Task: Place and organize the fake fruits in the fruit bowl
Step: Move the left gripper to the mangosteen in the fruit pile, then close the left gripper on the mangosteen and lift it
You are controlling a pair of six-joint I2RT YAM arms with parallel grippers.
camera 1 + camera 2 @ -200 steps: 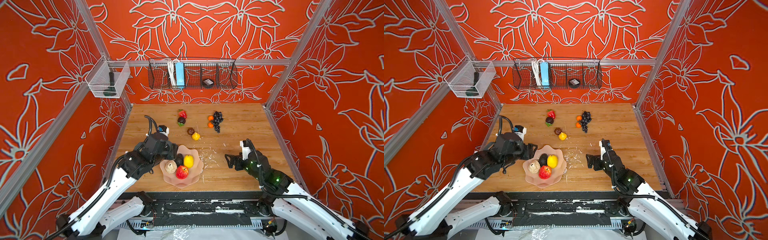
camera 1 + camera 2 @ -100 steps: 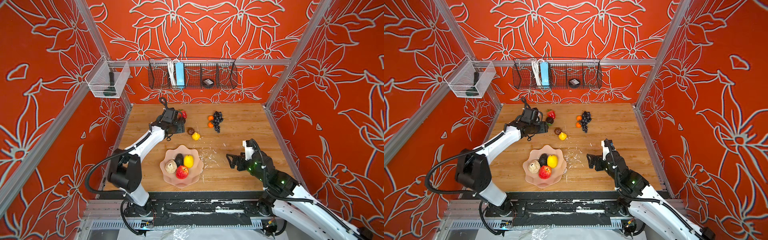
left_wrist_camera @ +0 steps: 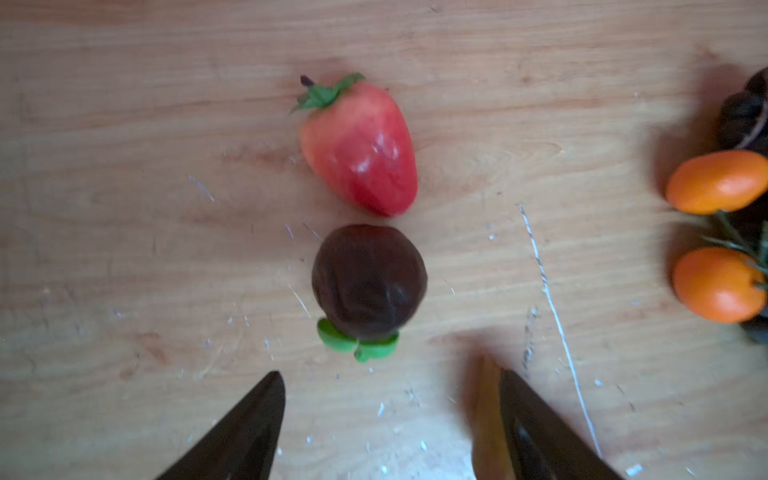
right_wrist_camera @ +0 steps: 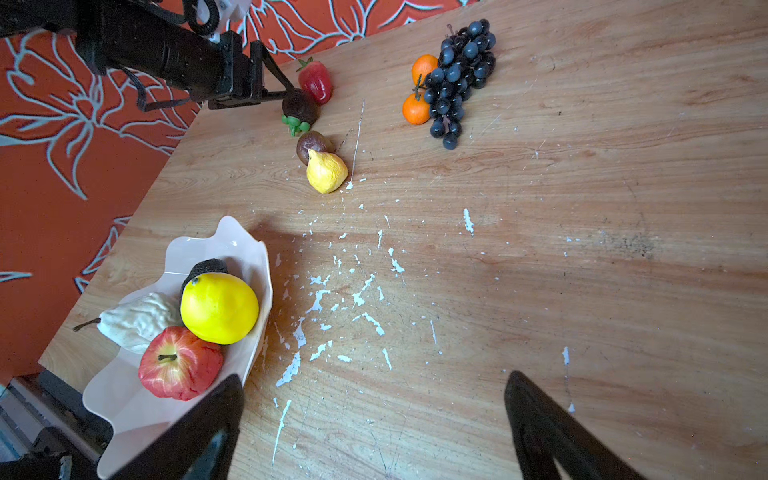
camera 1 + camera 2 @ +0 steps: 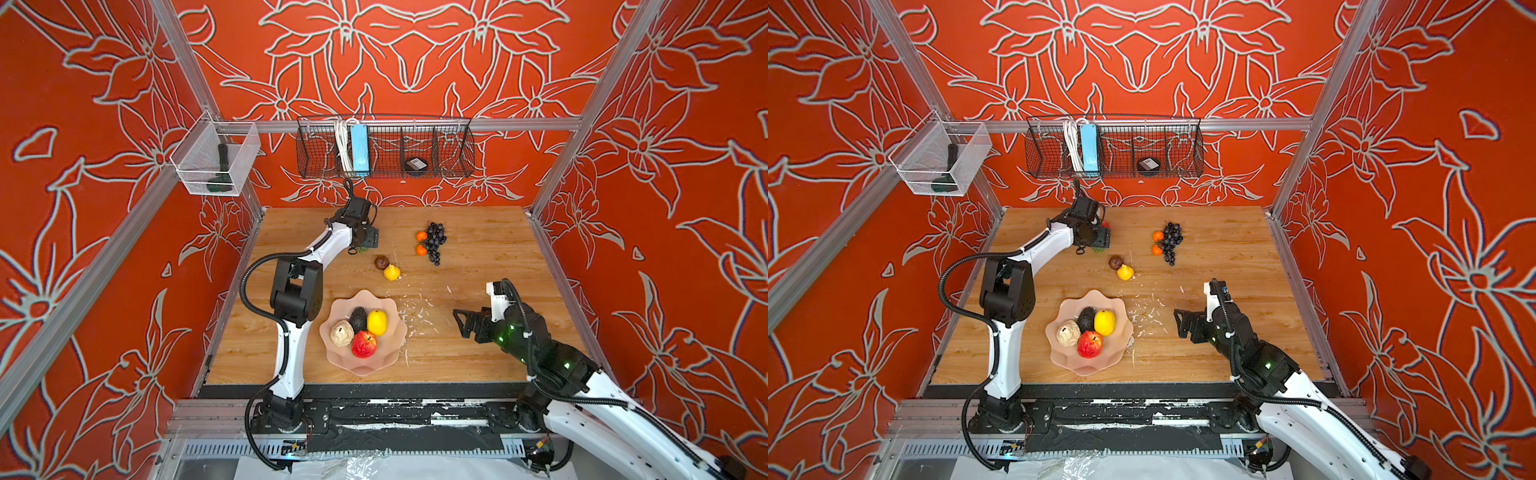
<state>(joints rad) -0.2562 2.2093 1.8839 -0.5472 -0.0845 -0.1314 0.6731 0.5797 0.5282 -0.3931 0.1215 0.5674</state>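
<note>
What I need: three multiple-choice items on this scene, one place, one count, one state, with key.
1. Fruits in the fruit bowl: A two, B four, C six.
2. The grape bunch lies: A in the bowl, B in the wire basket, C on the table beside two small oranges.
3. The left hand is: A open and empty near the mangosteen, B shut on the strawberry, C shut on the grapes.

B: avocado, lemon, apple and beige pear lie inside. C: the bunch sits on the wood by both oranges. A: its fingers stand apart, nothing between.
</note>
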